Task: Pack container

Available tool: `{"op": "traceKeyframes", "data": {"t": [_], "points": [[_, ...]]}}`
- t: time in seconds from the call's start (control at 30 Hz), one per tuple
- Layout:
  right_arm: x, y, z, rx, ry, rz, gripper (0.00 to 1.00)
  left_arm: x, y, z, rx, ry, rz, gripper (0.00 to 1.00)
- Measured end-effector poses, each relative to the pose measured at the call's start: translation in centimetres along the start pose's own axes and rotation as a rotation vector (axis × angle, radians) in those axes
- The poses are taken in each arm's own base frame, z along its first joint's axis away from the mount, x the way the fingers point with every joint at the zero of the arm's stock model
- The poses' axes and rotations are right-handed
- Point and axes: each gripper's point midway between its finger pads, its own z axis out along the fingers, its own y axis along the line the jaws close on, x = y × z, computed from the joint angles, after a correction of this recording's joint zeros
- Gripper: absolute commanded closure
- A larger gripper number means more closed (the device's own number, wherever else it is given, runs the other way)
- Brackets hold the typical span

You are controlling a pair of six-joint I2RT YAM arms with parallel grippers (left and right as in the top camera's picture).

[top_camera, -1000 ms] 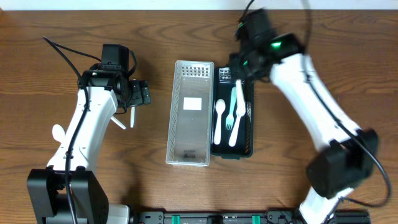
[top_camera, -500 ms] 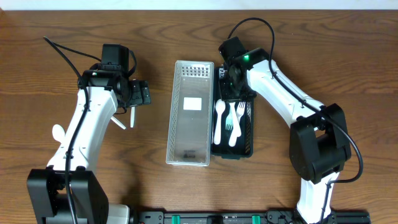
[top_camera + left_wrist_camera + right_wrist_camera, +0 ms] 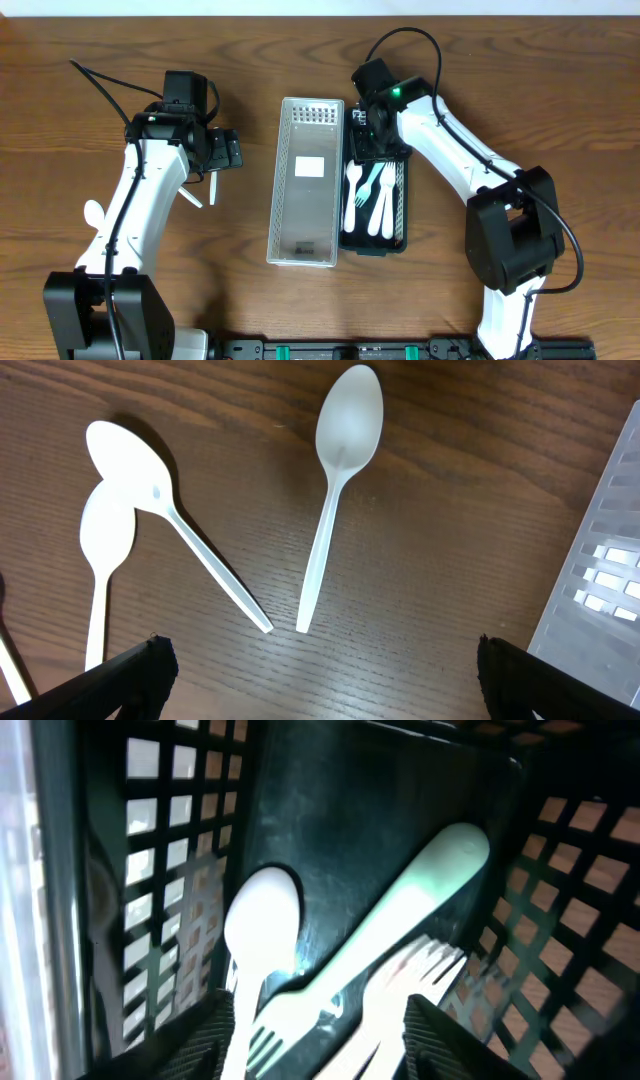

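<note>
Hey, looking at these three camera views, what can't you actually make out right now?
Overhead: the black basket's top end lies under the right gripper, so anything there is hidden.
Right wrist: the white cutlery's handle ends are cut off at the bottom edge.
Left wrist: the leftmost spoon's handle end vanishes behind a dark finger at the bottom edge.

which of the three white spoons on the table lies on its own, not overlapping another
The spoon nearest the silver basket. It lies alone with its bowl pointing away, while the other two overlap at their bowls.
</note>
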Motion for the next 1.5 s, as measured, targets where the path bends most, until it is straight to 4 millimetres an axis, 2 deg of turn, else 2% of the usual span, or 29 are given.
{"op": "traceKeyframes", "data": {"t": [0.1, 0.23, 0.33, 0.4, 0.43, 0.47, 0.5, 0.53, 0.57, 0.6, 0.63, 0.73, 0.77, 0.83, 0.87, 0.9, 0.97, 1.07, 1.17, 1.27, 1.37, 1.43, 1.5], "points": [[-1.1, 0.3, -1.7, -0.007, -0.024, -0.025, 0.56, 0.0, 0.0, 0.0, 0.0, 0.0, 0.0, 0.02], [-5.2, 0.3, -6.9, -0.028, -0.158, -0.048, 0.99, 0.0, 0.0, 0.0, 0.0, 0.0, 0.0, 0.03], [-7.6, -1.6, -10.5, -0.022, -0.245, -0.008, 0.99, 0.0, 0.0, 0.0, 0.0, 0.0, 0.0, 0.02], [-8.9, -3.8, -12.5, -0.009, -0.293, 0.035, 0.99, 0.0, 0.0, 0.0, 0.0, 0.0, 0.0, 0.02], [-9.3, -4.9, -13.3, -0.004, -0.309, 0.057, 0.92, 0.0, 0.0, 0.0, 0.0, 0.0, 0.0, 0.02], [-9.5, -5.7, -13.8, 0.001, -0.32, 0.074, 0.77, 0.0, 0.0, 0.0, 0.0, 0.0, 0.0, 0.02], [-9.7, -7.1, -14.3, 0.011, -0.331, 0.102, 0.55, 0.0, 0.0, 0.0, 0.0, 0.0, 0.0, 0.02], [-9.7, -8.0, -14.5, 0.018, -0.333, 0.12, 0.5, 0.0, 0.0, 0.0, 0.0, 0.0, 0.0, 0.02], [-9.7, -9.3, -14.7, 0.029, -0.33, 0.139, 0.54, 0.0, 0.0, 0.0, 0.0, 0.001, 0.001, 0.02], [-9.6, -10.4, -14.8, 0.042, -0.325, 0.153, 0.79, 0.1, 0.0, 0.0, -0.001, 0.005, 0.001, 0.02], [-9.4, -11.3, -14.8, 0.051, -0.319, 0.16, 0.99, 0.3, 0.1, 0.0, -0.003, 0.012, 0.002, 0.02], [-9.3, -14.2, -15.1, 0.071, -0.314, 0.209, 0.99, 1.4, 0.4, -0.1, -0.014, 0.057, 0.015, 0.02], [-9.3, -15.1, -15.2, 0.078, -0.316, 0.223, 0.91, 1.9, 0.5, -0.2, -0.018, 0.076, 0.021, 0.02], [-9.2, -16.7, -15.4, 0.088, -0.318, 0.25, 0.51, 2.7, 0.8, -0.8, -0.026, 0.11, 0.029, 0.02], [-9.1, -17.5, -15.4, 0.094, -0.319, 0.26, 0.37, 3.0, 0.9, -1.4, -0.029, 0.12, 0.031, 0.02], [-9.1, -18.1, -15.5, 0.098, -0.32, 0.271, 0.26, 3.0, 1.0, -2.2, -0.028, 0.12, 0.032, 0.02], [-9.0, -19.2, -15.7, 0.107, -0.322, 0.288, 0.14, 2.3, 1.1, -4.5, -0.019, 0.082, 0.028, 0.02], [-8.9, -19.9, -15.7, 0.112, -0.323, 0.296, 0.1, -0.3, 0.9, -8.9, 0.014, -0.058, 0.013, 0.02], [-8.9, -20.0, -15.8, 0.113, -0.324, 0.297, 0.06, -3.4, 0.8, -14.2, 0.057, -0.241, -0.008, 0.02], [-8.9, -20.1, -15.8, 0.119, -0.324, 0.294, 0.02, -6.3, 0.5, -17.8, 0.093, -0.401, -0.018, 0.02], [-8.9, -20.2, -15.8, 0.124, -0.324, 0.292, 0.01, -7.6, 0.1, -17.6, 0.095, -0.43, 0.0, 0.02], [-8.9, -20.2, -15.8, 0.127, -0.323, 0.293, 0.01, -8.4, -0.3, -15.4, 0.085, -0.393, 0.013, 0.02], [-8.9, -20.3, -15.8, 0.129, -0.323, 0.293, 0.01, -8.9, -0.8, -12.1, 0.067, -0.319, 0.032, 0.02]]}}
